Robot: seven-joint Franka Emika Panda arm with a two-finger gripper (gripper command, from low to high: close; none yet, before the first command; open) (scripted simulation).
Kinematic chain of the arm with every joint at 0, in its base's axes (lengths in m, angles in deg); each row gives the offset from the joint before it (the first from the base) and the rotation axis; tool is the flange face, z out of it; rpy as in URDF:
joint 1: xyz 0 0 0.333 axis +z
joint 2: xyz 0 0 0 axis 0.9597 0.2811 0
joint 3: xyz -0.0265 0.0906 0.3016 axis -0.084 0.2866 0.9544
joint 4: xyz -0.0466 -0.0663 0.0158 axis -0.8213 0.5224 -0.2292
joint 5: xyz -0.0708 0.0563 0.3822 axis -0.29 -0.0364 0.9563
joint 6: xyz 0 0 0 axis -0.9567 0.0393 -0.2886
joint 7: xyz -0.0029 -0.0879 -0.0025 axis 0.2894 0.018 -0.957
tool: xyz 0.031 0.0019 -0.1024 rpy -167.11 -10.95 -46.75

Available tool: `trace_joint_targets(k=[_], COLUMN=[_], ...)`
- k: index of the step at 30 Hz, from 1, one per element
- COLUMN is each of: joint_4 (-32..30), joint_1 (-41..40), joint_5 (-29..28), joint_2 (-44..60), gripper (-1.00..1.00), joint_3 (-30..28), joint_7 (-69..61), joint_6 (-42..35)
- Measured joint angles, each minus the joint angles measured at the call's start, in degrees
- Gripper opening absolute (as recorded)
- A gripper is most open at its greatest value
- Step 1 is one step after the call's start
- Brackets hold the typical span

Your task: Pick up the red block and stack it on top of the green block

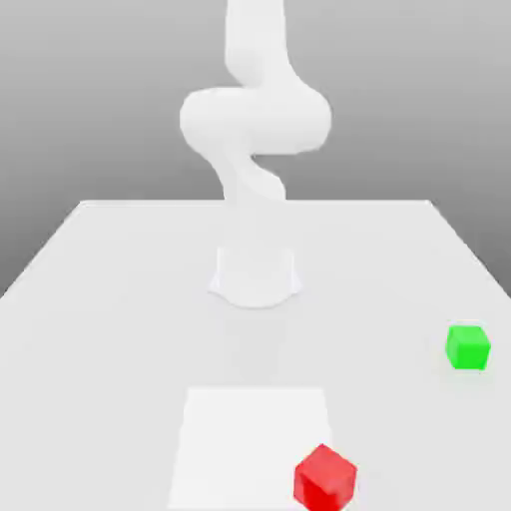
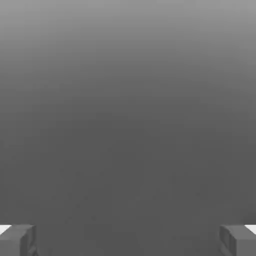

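The red block point(image 1: 325, 477) was set near, the green block point(image 1: 467, 346) well apart to the exterior view's right, unstacked. The gripper point(image 2: 128, 240) was held wide open and empty, presumably for a first approach.

Simulated test scene: bare white table point(image 1: 120, 289), featureless grey backdrop.

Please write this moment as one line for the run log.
phase: before pickup | hand: open, holds nothing | red block: on table | green block: on table, apart from red | stack: not done
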Motion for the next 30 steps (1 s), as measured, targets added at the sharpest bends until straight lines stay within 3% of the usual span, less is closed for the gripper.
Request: trace_joint_targets(k=[16,25,30], joint_4=[-4.03,-6.40,-5.45], joint_1=[9.66,11.65,11.14], joint_5=[5.85,2.65,2.86], joint_2=[33.68,51.82,62.08], gripper=[0.00,0.00,0.00], joint_3=[-3.95,-3.23,-2.26], joint_7=[-25.10,-34.46,-36.22], joint_6=[11.49,18.20,25.77])
